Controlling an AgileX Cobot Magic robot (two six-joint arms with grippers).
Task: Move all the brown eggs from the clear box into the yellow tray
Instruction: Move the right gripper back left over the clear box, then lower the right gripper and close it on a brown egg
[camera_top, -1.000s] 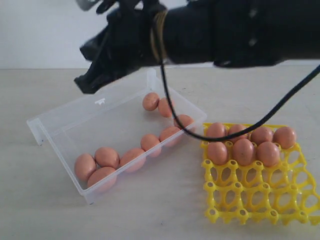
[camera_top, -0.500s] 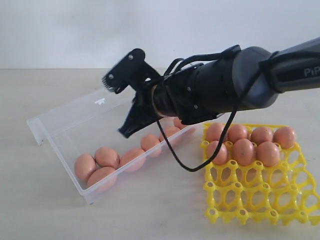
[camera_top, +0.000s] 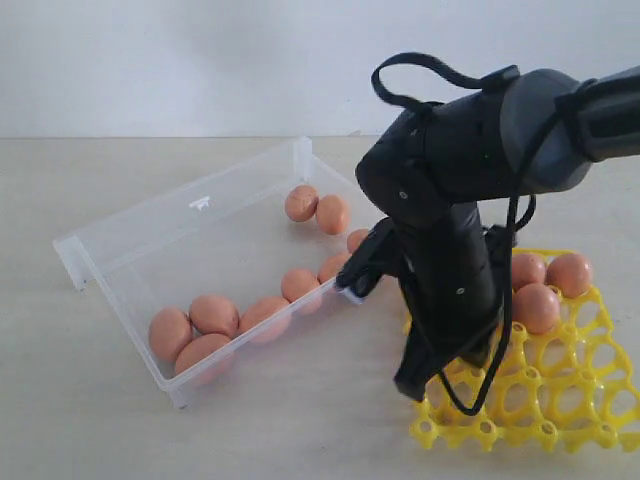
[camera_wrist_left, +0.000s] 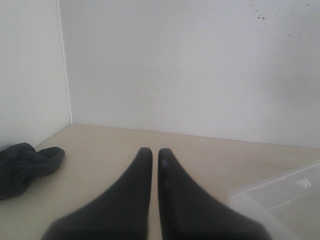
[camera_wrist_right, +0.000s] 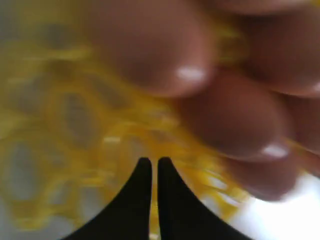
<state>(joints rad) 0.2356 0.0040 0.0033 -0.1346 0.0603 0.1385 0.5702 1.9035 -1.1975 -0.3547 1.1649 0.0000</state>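
Observation:
The clear box (camera_top: 110, 245) lies at the left with several brown eggs (camera_top: 213, 314) along its near and right walls. At the right stands the yellow tray (camera_top: 590, 400), with brown eggs (camera_top: 568, 272) in its far cups. My right gripper (camera_top: 412, 385) points down over the tray's near left cups and hides part of the tray. In the right wrist view it (camera_wrist_right: 151, 161) is shut and empty, with blurred yellow tray (camera_wrist_right: 60, 120) and eggs (camera_wrist_right: 150, 45) close under it. My left gripper (camera_wrist_left: 151, 150) is shut and empty over bare table, beside a corner of the clear box (camera_wrist_left: 285, 200).
A dark cloth (camera_wrist_left: 25, 165) lies on the table near the wall corner in the left wrist view. A black cable (camera_top: 500, 300) loops off the right arm above the tray. White walls bound the table behind.
My right arm has swung from above the clear box to the right and down, and now points at the tray's near left part. The eggs have not moved.

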